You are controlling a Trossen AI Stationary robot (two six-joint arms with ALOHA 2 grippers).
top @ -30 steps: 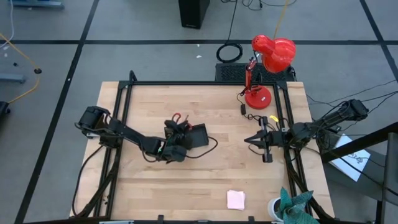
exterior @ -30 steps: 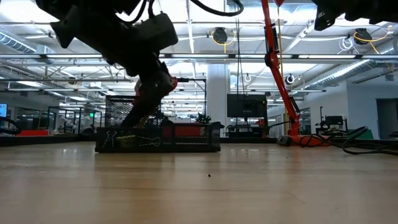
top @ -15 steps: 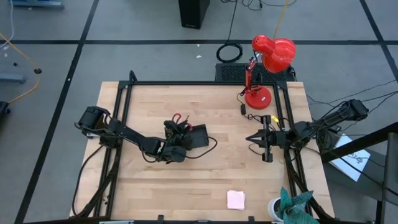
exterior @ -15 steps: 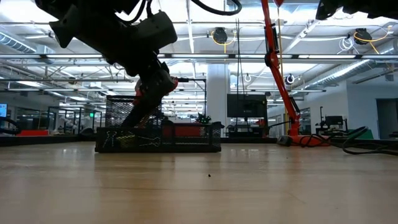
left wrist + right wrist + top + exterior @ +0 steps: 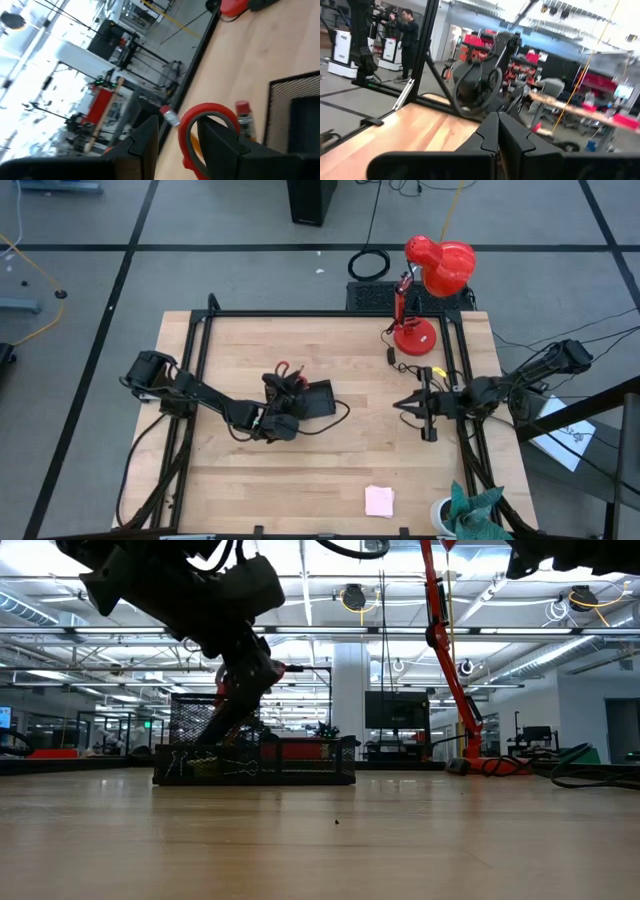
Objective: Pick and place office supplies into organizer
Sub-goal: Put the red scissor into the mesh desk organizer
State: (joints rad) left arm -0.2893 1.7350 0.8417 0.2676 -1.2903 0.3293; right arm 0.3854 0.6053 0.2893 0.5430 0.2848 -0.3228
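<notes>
From above, the left tool point(image 5: 283, 408) sits over the near-left end of the black organizer point(image 5: 318, 398) in the middle of the wooden table point(image 5: 330, 470). The red handles of the scissors point(image 5: 285, 370) stick out just beyond it, at the organizer's far-left corner. A pink note pad point(image 5: 379, 500) lies alone near the table's front edge, well apart from the organizer. The right tool point(image 5: 405, 405) hangs over the right side of the table, pointing toward the organizer, near the base of the red lamp point(image 5: 432, 275).

At table level, the organizer point(image 5: 255, 761) stands on the table, its mesh wall showing small clips inside, and the left arm holds its fingers above it.

From the left wrist, the left tool point(image 5: 182, 145) has its fingers point(image 5: 227, 147) parted on either side of the red scissors handle loop point(image 5: 207, 122), not clearly clamped on it.

From the right wrist, the right tool point(image 5: 498, 131) has its fingers pressed together, holding nothing.
</notes>
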